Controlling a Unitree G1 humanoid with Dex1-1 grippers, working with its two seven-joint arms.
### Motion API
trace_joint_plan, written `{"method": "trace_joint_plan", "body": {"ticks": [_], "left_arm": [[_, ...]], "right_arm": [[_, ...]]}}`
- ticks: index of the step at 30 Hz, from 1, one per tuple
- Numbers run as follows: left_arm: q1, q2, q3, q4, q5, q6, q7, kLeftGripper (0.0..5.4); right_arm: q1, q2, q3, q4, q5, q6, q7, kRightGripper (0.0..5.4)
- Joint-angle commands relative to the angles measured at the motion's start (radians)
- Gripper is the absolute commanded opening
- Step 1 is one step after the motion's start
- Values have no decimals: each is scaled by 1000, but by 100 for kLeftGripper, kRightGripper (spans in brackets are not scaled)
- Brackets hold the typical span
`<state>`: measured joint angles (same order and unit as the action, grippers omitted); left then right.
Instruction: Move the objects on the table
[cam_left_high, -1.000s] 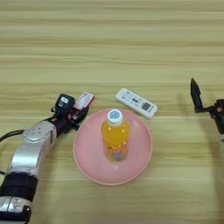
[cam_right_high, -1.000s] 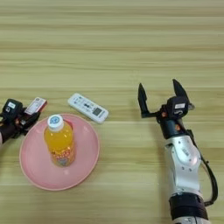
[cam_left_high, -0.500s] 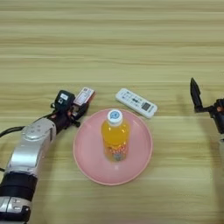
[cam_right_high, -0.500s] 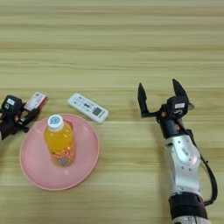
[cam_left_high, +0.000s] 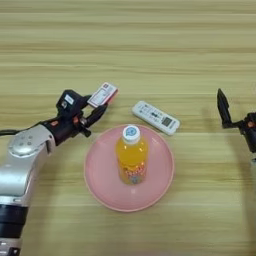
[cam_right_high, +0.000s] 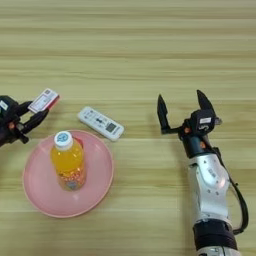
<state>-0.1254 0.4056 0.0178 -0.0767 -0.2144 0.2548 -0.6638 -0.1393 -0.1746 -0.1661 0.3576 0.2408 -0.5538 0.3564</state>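
The light wood-grain table (cam_left_high: 150, 60) fills both views, its plank lines running across. On it, toward the near left, lies a large round pink plate (cam_left_high: 100, 187), and an orange-drink bottle (cam_left_high: 131, 160) with a white cap stands upright near the plate's middle. Just beyond the plate's far rim, close to it but not clearly touching, a white rectangular remote control (cam_left_high: 155, 117) lies flat and slanted, its right end nearer the robot.

The left arm reaches in from the lower left corner, its silver forearm cut off by the picture edge. The left gripper (cam_left_high: 97, 107) sits just left of the plate's far-left rim, and its two black fingers are clamped on a small flat red-and-white packet (cam_left_high: 102, 94), which is tilted and appears lifted off the wood. The lower finger lies under the packet and hides part of its underside; the print on the packet is too small to read.

The right arm rises from the bottom right. The right gripper (cam_right_high: 183, 111) is well apart from the plate and remote, its two black fingers spread wide in a V with nothing between them. In the left eye view only one of those fingers shows, the rest cut off at the right edge.
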Motion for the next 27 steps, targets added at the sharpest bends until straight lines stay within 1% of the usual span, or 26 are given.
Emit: {"method": "trace_joint_plan", "body": {"ticks": [1, 6, 11, 17, 27], "left_arm": [[14, 39, -13, -36, -14, -3, -46, 204], [27, 66, -49, -12, 7, -27, -91, 204], [35, 78, -76, 9, 17, -46, -117, 204], [48, 102, -116, 42, 34, -83, -175, 204], [36, 130, -161, 129, 49, -160, -257, 204]], "right_arm": [[1, 1, -2, -17, 4, 11, -1, 540], [3, 5, 1, -20, 0, 11, -4, 540], [3, 8, 3, -21, -3, 10, -6, 540], [5, 11, 4, -25, -5, 10, -8, 540], [5, 12, 3, -28, -8, 11, -8, 540]]}}
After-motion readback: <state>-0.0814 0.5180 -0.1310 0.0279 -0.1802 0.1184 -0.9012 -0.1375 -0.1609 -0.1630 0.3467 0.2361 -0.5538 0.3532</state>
